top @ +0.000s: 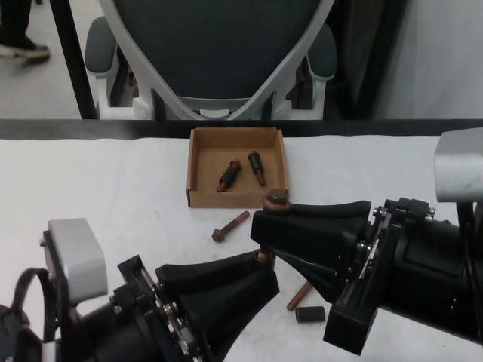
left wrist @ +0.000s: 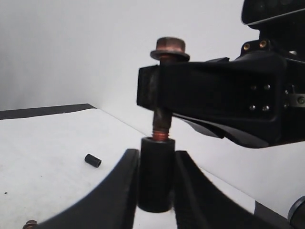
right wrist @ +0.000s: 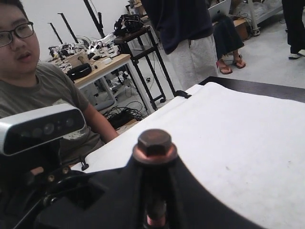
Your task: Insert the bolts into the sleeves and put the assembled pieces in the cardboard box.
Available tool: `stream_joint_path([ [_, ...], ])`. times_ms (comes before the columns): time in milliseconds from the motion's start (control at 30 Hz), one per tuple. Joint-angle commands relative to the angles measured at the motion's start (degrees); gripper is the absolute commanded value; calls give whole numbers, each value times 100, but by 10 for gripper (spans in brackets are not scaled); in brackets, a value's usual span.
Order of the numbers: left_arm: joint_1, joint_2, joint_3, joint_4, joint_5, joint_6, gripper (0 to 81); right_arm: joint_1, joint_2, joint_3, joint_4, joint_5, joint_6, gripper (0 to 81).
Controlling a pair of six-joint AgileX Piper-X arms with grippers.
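Meeting sleeve (left wrist: pixel 156 172) mouth in left wrist view: bolt (left wrist: pixel 161 123) tip.

A white-covered bench (top: pixel 113 188) spans the frame. At upper centre a cardboard box (top: pixel 226 198) sits on it. Just below the box lies a loose bolt (top: pixel 230 225). Lower right of centre, a second bolt (top: pixel 299 296) lies just beside a black sleeve (top: pixel 310 314).

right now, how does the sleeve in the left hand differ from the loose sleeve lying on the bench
The gripped sleeve stands upright; the loose sleeve lies on its side. The left hand clamps the gripped sleeve; the loose sleeve rests free on the bench. A bolt tip meets the gripped sleeve's mouth; the loose sleeve has no bolt. Both are short black tubes.
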Motion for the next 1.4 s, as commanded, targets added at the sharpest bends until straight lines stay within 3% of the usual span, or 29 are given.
stream_joint_path([
  [0,428,-19,-98,-127,-675,-337,8,86,-112,-28,-34,-883,246,3],
  [200,903,-19,-373,620,-195,-428,8,86,-164,-28,-32,-1327,327,3],
  [467,971,-7,-862,1240,85,-233,8,96,-471,-28,-32,-1635,327,14],
  [600,978,3,-899,1385,85,-229,8,96,-550,-28,-32,-1996,631,180],
  [733,978,3,-899,1384,42,-229,8,96,-547,-28,57,-2060,1160,493],
  [800,978,3,-899,1422,32,-229,8,96,-547,-28,145,-2188,1347,537],
  [1100,1206,6,-1293,2284,68,-134,8,96,-547,-28,185,-3327,1963,378],
  [1367,1702,40,-2108,3792,182,213,8,96,-547,-28,1085,-3405,1965,208],
])
